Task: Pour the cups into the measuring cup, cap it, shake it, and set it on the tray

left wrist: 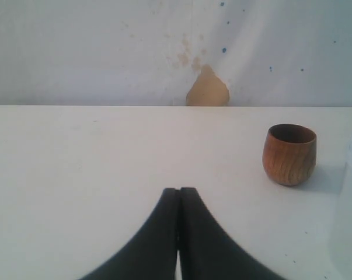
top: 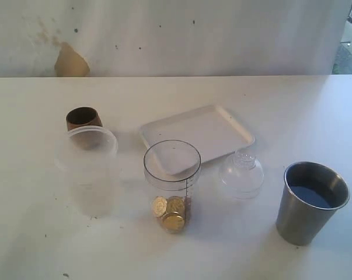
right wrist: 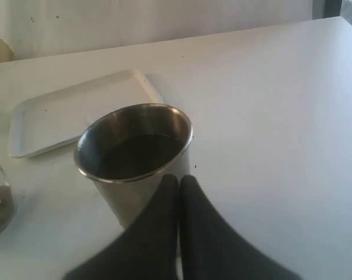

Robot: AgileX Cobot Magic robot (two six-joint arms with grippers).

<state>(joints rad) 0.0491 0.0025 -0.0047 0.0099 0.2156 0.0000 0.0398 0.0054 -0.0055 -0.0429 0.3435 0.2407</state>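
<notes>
The clear measuring cup [top: 172, 184] stands upright at the table's middle, uncapped, with gold coins at its bottom. The brown wooden cup [top: 83, 120] stands at the back left, partly behind a frosted plastic cup; the left wrist view shows this wooden cup [left wrist: 289, 154] too. The steel tumbler [top: 310, 202] stands at the front right, its inside dark. Behind the measuring cup lies the white tray [top: 198, 133]. Neither gripper shows in the exterior view. My left gripper [left wrist: 179, 190] is shut and holds nothing, some way short of the wooden cup. My right gripper [right wrist: 179, 178] is shut, just in front of the tumbler [right wrist: 135, 157].
A frosted translucent cup [top: 89, 172] stands at the left, in front of the wooden cup. A clear domed lid [top: 241, 173] lies between the measuring cup and the tumbler, by the tray's front corner. A stained wall [top: 164, 35] runs behind the table's far edge.
</notes>
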